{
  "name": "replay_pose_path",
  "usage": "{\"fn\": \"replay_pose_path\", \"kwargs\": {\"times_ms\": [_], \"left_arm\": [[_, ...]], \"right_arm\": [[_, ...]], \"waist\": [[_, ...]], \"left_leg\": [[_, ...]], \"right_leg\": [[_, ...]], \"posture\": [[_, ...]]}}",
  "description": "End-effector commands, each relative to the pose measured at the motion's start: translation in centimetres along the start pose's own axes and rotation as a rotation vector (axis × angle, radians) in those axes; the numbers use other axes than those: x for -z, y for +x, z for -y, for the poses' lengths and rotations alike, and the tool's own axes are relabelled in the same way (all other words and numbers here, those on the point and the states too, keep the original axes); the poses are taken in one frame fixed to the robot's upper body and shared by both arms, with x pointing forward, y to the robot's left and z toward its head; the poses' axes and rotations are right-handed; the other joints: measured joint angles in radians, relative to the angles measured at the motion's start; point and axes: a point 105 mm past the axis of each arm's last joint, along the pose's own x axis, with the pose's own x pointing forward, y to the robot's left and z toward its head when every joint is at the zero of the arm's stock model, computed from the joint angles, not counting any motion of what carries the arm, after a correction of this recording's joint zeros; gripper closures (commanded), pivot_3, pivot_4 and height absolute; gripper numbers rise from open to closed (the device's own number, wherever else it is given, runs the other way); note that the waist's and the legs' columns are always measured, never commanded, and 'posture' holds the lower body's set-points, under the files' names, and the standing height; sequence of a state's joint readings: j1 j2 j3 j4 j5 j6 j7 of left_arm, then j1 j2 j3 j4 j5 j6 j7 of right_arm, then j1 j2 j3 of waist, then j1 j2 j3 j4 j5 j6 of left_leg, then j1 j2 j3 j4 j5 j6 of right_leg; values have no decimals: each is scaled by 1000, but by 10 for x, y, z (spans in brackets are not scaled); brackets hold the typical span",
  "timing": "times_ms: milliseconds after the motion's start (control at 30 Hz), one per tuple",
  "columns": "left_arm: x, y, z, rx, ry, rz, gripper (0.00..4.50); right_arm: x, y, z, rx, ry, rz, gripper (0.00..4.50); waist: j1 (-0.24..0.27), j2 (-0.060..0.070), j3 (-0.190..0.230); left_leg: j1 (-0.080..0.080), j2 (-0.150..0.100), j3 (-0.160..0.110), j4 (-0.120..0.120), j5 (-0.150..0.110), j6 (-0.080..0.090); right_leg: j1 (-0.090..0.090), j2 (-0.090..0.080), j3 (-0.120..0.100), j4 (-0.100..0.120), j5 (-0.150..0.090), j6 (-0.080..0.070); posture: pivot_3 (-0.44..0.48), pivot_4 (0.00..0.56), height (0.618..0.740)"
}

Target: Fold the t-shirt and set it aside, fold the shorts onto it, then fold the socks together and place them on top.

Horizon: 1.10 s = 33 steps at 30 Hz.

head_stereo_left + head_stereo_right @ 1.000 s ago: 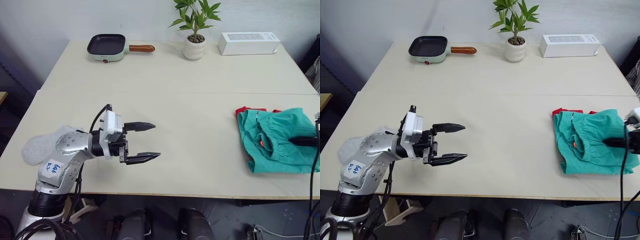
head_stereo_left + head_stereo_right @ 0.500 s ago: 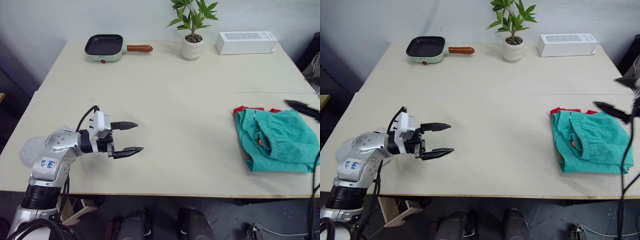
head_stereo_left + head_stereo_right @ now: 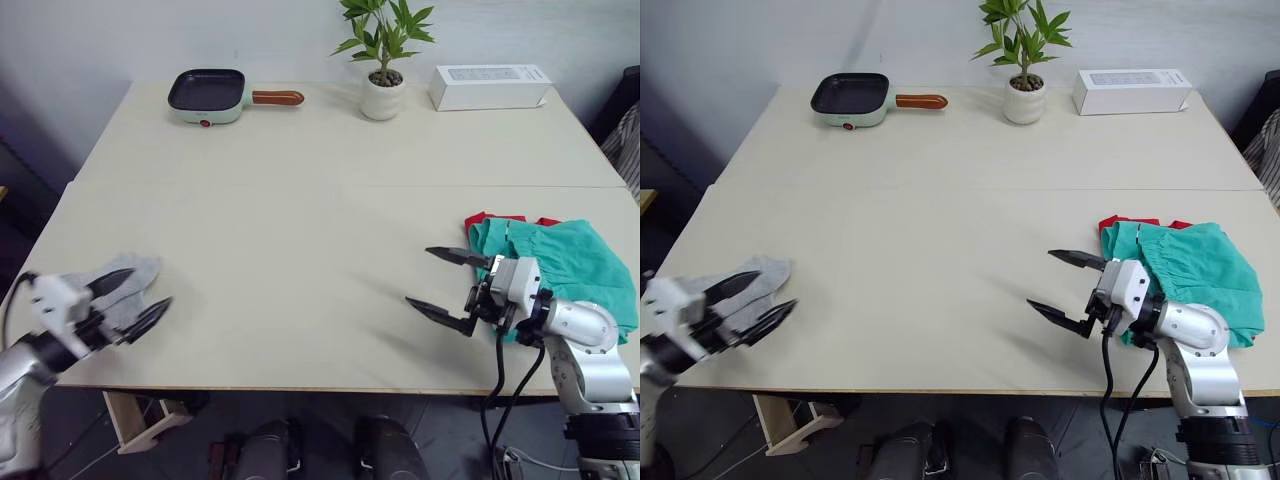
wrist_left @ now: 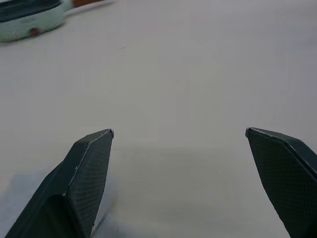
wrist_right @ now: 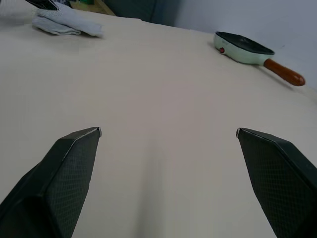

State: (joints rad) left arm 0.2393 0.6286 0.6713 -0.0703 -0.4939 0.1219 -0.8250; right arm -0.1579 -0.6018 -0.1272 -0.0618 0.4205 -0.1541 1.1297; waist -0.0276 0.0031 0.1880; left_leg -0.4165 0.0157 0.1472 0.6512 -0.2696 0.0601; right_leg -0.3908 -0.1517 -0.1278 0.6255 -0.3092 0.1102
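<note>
The teal shorts [image 3: 575, 262] lie folded at the right of the table on the red t-shirt [image 3: 486, 217], of which a thin edge shows at the far side. The light grey socks [image 3: 137, 274] lie near the front left edge and also show in the right wrist view [image 5: 67, 23]. My left gripper [image 3: 150, 286] is open, its fingers over the socks' near end. My right gripper [image 3: 418, 275] is open and empty just left of the shorts, pointing left a little above the bare tabletop.
Along the table's back edge stand a mint frying pan with an orange handle [image 3: 212, 93], a potted plant [image 3: 384, 92] and a white box [image 3: 490, 86]. A seam [image 3: 300, 184] crosses the tabletop. Bare table lies between my grippers.
My left arm has drawn back to the front left corner, over the socks. My right gripper has swung in from the right edge and risen beside the shorts, open.
</note>
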Motion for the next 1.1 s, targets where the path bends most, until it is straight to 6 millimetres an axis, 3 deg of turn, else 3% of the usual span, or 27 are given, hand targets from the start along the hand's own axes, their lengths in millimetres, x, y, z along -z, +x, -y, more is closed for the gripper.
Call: {"fn": "replay_pose_path", "kwargs": {"times_ms": [33, 200, 267, 367, 433, 500, 633, 733, 867, 1033, 1100], "left_arm": [[-2, -49, -17, -202, -43, 10, 0], [46, -131, -25, -465, -148, -217, 0], [52, -152, -28, -555, -164, -263, 0], [51, -171, -36, -652, -172, -298, 0], [43, -172, -38, -652, -173, -284, 0], [32, -159, -33, -568, -173, -261, 0], [5, -107, -16, -262, -93, -273, 0], [-1, -77, -10, -117, -35, -354, 0], [2, -43, -10, -42, -16, -451, 0], [18, -16, -16, -27, -10, -533, 0], [25, -7, -11, 9, -30, -561, 404]], "right_arm": [[-8, 1, 3, -1, -19, 66, 23], [-9, 2, -14, -68, -18, 92, 23], [-10, 4, -16, -68, -8, 105, 23], [-14, 8, -19, -65, 17, 135, 23], [-20, 13, -23, -78, 34, 158, 23], [-27, 20, -27, -105, 37, 182, 23], [-38, 31, -36, -180, 52, 229, 23], [-42, 35, -39, -214, 46, 245, 23], [-42, 34, -42, -240, 38, 234, 23], [-38, 29, -41, -227, 36, 205, 23], [-37, 27, -41, -216, 39, 194, 0]], "waist": [[0, -4, 0], [3, -9, -2], [3, -12, -3], [7, -15, -5], [8, -17, -6], [8, -17, -6], [13, -19, -8], [15, -16, -6], [13, -15, -6], [-3, -15, -7], [-2, -15, -6]], "left_leg": [[2, 0, 0, -1, -1, -1], [11, 2, -1, -3, -9, -7], [12, 3, -1, -3, -12, -4], [11, 4, -1, -3, -14, -3], [12, 4, -1, -3, -14, -3], [11, 4, -1, -4, -15, -3], [11, 5, -1, -5, -15, -5], [10, 5, 0, -6, -15, -6], [10, 4, 2, -6, -13, -12], [9, 4, 4, -7, -13, -14], [10, 5, 4, -7, -12, -14]], "right_leg": [[1, 0, 1, 0, 0, 0], [10, 0, 1, -5, -1, -3], [10, 0, 1, -6, -2, -4], [8, 0, 1, -7, -3, -5], [5, 0, 1, -7, -3, -6], [4, 0, 2, -7, -4, -7], [2, 1, 3, -7, -5, -8], [1, 1, 3, -7, -5, -9], [-1, 2, 5, -5, -5, -8], [1, 3, 6, -1, -5, -9], [1, 3, 6, 0, -5, -9]], "posture": [[0, 150, 740], [0, 150, 740], [0, 150, 740], [0, 150, 740], [0, 150, 740], [0, 150, 740], [0, 150, 740], [0, 150, 740], [0, 150, 740], [0, 150, 740], [0, 150, 740]]}}
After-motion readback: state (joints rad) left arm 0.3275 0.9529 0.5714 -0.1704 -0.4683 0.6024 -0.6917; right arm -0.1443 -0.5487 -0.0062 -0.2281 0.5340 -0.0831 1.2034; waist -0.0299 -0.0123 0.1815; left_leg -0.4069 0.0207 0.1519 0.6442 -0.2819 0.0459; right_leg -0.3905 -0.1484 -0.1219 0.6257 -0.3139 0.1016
